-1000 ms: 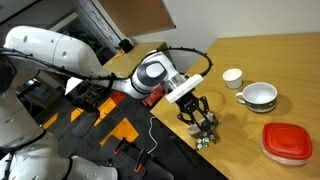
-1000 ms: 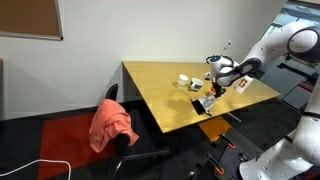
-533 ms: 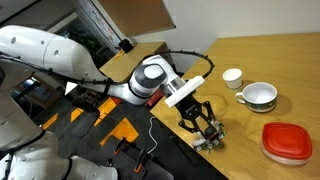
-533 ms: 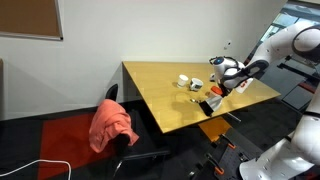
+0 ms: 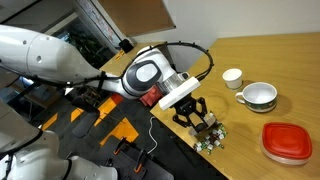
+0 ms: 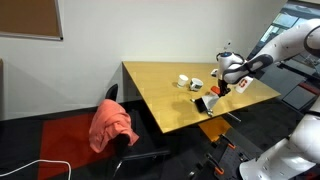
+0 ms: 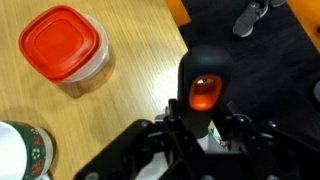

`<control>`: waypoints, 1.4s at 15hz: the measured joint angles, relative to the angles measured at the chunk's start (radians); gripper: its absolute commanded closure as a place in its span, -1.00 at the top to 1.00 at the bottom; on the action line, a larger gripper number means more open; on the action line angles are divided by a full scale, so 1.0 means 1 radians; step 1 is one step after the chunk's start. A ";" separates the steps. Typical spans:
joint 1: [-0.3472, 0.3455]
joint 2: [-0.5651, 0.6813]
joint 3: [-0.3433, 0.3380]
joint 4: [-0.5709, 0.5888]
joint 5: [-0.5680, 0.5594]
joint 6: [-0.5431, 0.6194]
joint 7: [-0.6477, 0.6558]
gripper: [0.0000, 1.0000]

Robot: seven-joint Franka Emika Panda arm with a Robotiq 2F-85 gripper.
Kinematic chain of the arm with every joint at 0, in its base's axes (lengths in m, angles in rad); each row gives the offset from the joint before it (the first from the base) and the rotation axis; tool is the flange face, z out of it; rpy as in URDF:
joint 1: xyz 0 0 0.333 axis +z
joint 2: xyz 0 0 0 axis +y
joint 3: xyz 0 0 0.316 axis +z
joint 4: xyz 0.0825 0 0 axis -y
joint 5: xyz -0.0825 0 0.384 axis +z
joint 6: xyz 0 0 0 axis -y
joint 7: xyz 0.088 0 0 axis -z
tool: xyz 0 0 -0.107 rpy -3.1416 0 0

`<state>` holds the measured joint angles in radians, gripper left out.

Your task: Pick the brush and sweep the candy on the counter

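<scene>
My gripper (image 5: 196,118) hangs over the near edge of the light-brown counter (image 5: 270,55) and is shut on the brush. In the wrist view the brush (image 7: 205,88) shows as a dark body with an orange spot, held between the jaws (image 7: 205,142), with a white part under it. The candy (image 5: 210,138) is a small cluster of tiny whitish and greenish pieces just beside and below the fingertips, at the counter's dark edge. In an exterior view the gripper (image 6: 222,86) is above the candy (image 6: 207,103).
A small white cup (image 5: 232,77) and a white mug (image 5: 259,96) stand behind the gripper. A clear container with a red lid (image 5: 287,142) sits near the counter edge and also shows in the wrist view (image 7: 62,45). A chair with an orange cloth (image 6: 110,125) stands beside the counter.
The gripper rose a little and shifted slightly, staying over the candy. The candy cluster has shifted slightly toward the red-lidded container.
</scene>
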<state>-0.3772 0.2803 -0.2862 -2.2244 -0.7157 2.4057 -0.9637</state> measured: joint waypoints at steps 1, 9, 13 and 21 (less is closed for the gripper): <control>-0.003 -0.013 0.005 -0.006 0.049 0.018 -0.007 -0.73; -0.002 -0.051 0.020 -0.008 0.329 0.073 -0.075 -0.73; -0.002 -0.031 0.020 0.007 0.340 0.076 -0.074 -0.73; -0.008 0.070 0.012 0.057 0.346 0.080 -0.073 -0.73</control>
<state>-0.3849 0.3504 -0.2739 -2.1670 -0.3695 2.4861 -1.0364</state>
